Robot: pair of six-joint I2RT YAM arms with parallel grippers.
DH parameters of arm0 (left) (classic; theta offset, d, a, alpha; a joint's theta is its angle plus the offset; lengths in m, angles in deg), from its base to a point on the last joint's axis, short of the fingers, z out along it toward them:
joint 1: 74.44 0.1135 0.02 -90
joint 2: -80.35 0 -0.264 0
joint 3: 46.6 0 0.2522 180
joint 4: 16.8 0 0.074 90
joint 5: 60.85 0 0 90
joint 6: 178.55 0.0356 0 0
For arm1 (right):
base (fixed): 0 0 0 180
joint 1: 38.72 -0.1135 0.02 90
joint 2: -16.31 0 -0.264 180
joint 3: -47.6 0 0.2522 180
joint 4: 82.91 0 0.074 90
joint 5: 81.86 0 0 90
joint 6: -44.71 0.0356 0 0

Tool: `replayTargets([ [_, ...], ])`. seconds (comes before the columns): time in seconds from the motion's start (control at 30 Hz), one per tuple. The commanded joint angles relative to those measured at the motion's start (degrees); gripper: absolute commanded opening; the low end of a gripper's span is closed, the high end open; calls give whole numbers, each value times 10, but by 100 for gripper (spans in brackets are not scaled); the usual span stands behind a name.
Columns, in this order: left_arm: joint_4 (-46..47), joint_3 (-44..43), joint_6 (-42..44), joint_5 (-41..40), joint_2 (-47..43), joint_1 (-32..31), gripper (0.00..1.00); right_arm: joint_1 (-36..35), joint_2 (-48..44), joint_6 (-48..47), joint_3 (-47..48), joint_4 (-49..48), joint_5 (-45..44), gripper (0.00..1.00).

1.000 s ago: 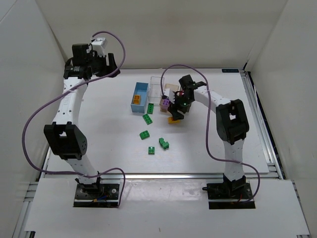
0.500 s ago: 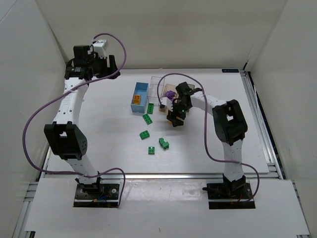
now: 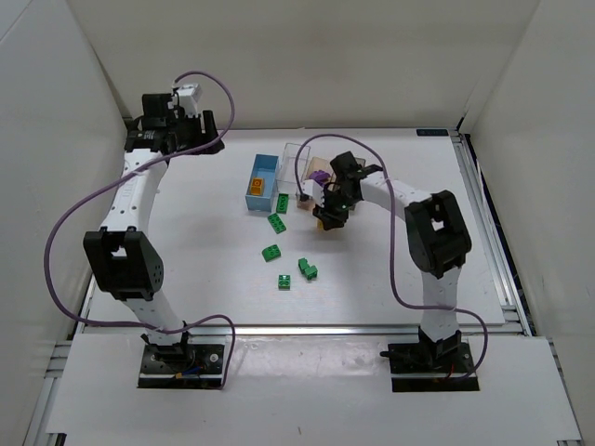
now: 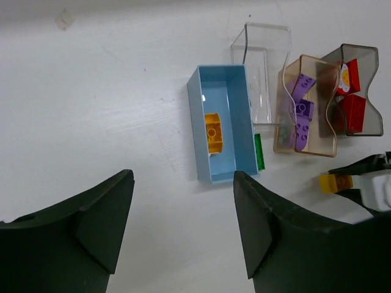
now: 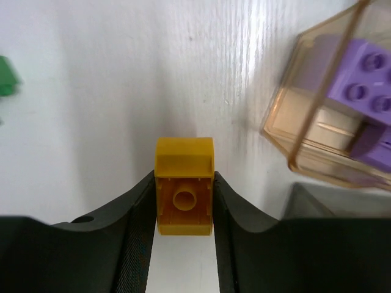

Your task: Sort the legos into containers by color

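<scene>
Yellow lego [image 5: 184,198] in right hand [image 5: 183,183] (wrist-view)

4 bins [image 4: 194,122] stand side by side; loose bricks [image 3: 271,252] lie before them on the table [image 3: 186,232].

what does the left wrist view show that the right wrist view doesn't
Only the left wrist view: the light blue bin holding an orange brick, the clear bin, and red bricks in the dark grey bin. Only the right wrist view: the hollow underside of the yellow brick, clamped between the fingers of the right pincer. Both: the peach-tan bin with purple bricks, and that yellow brick in the pincer.
</scene>
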State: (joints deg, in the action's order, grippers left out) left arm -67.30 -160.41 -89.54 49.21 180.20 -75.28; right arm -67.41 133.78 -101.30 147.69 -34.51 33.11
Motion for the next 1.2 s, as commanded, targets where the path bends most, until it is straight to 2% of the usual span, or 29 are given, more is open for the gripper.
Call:
replayTargets([
  [0.0,-10,15,-70,-19,-35,20,76,-2,-100,14,37,43,68,22],
  [0.03,-13,24,-76,4,-35,30,77,-5,-106,24,49,50,81,21],
  [0.1,-8,42,-80,46,-44,44,86,-14,-111,48,97,55,105,21],
  [0.13,-6,49,-75,58,-48,55,96,-16,-102,67,118,55,110,20],
  [0.17,-6,62,-69,71,-49,59,99,-27,-92,82,166,54,111,20],
  [0.2,-5,69,-53,117,-51,66,99,-31,-78,98,196,53,112,20],
  [0.23,0,76,-56,131,-55,75,100,-35,-42,132,225,52,113,20],
  [0.33,17,112,-123,139,-57,114,100,-44,17,181,341,52,113,20],
  [0.43,31,136,-167,156,-56,153,99,-55,95,246,451,50,77,20],
  [0.53,29,142,-156,159,-62,171,99,-60,154,310,523,43,56,20],
  [0.67,6,130,-126,128,-72,171,100,-74,182,360,530,21,20,17],
  [0.83,-13,126,-105,134,-75,171,100,-87,203,405,518,-8,-7,12],
  [1.0,-15,139,-97,126,-87,171,99,-87,224,418,533,-27,-6,13],
  [1.17,-15,148,-95,115,-96,171,99,-90,248,424,547,-26,-8,18],
])
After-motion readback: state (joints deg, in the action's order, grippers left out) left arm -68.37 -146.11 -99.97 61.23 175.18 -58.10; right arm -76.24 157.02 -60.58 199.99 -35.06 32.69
